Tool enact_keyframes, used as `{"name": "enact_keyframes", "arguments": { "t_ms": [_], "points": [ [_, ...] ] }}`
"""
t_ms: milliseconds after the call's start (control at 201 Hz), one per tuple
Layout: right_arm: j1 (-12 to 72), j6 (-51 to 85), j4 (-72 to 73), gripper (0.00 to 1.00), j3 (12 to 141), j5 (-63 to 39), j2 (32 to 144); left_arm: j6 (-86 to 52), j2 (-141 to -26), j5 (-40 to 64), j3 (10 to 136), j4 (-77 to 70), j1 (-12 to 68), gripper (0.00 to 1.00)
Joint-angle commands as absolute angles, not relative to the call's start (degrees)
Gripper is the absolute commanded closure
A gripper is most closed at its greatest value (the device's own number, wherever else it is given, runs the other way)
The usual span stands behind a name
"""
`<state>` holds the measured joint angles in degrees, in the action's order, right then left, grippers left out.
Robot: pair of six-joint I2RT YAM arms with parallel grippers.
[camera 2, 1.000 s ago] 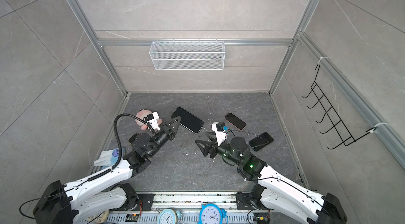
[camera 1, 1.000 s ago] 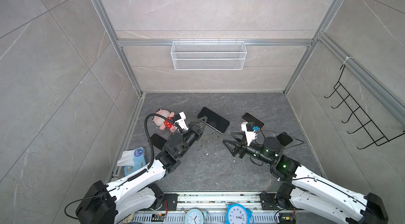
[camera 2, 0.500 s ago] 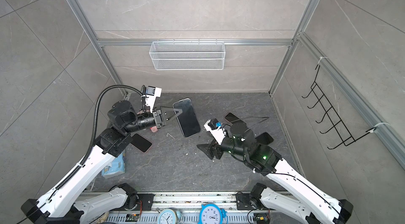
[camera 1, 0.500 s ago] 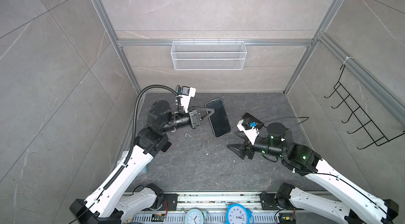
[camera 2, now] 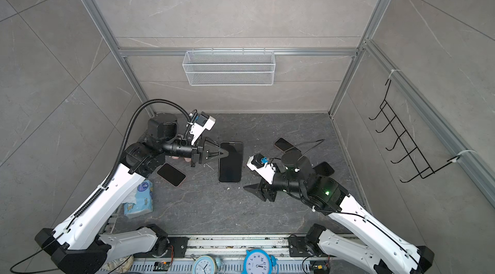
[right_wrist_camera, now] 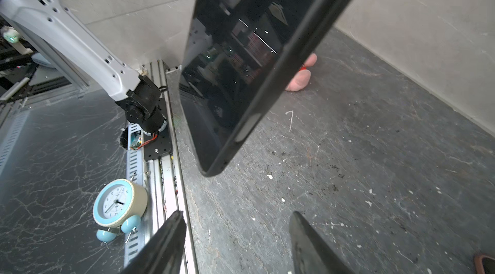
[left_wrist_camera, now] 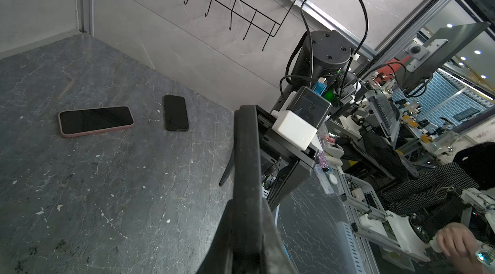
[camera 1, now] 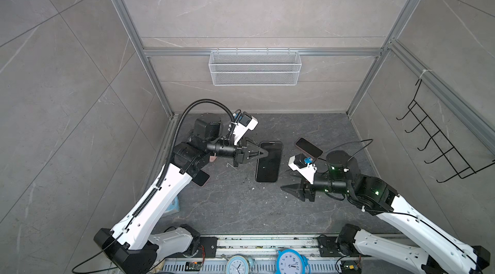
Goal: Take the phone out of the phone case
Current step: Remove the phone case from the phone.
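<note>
Your left claw (camera 1: 265,154) is clamped tight on the phone (camera 1: 269,162), pinching one long edge close to the far end. The phone sits inside its black phone case (right_wrist_camera: 241,136), not separated. The case rim and a side button cover show in the right wrist view. The phone hangs off the worktop (camera 1: 227,205), over the middle, dark screen up in both top views, long axis running front to back. In the left wrist view you see it edge-on, running out from between the fingers (left_wrist_camera: 241,232).

Your right claw (right_wrist_camera: 235,215) is raised well above the worktop, near the phone's near end but apart from it. Its jaws stand partly apart with nothing between them, only bare worktop.

Other stuff lying flat on the worktop:
- pink-cased phone (left_wrist_camera: 96,121) and small black phone (left_wrist_camera: 175,112), near each other on the right side
- another dark phone (camera 2: 171,174) under your left arm
- tissue pack (camera 2: 139,200) at the left edge
- pink plush toy (right_wrist_camera: 300,77), mostly hidden behind the held phone

Two blue alarm clocks (camera 1: 292,262) stand at the front rail. A wire basket (camera 1: 254,67) hangs on the back wall and a black hook rack (camera 1: 439,146) on the right wall.
</note>
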<state>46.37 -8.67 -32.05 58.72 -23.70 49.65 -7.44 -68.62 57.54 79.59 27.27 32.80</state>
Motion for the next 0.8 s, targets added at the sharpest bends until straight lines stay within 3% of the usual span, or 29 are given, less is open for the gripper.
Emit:
{"name": "enact_keyframes", "arguments": {
  "t_ms": [0, 179, 792],
  "points": [
    [46.5, -10.0, -28.9, 0.42, 57.9, -27.8, 50.0, -5.9, -67.3, 62.3, 79.5, 22.3, 32.7, 1.00],
    [46.4, -9.4, -27.0, 0.51, 57.8, -31.7, 52.8, -8.0, -66.4, 63.6, 77.0, 17.7, 32.8, 1.00],
    [46.5, -6.8, -22.2, 0.65, 55.7, -36.8, 54.0, -9.3, -65.9, 63.1, 75.5, 15.3, 32.8, 1.00]
  ]
}}
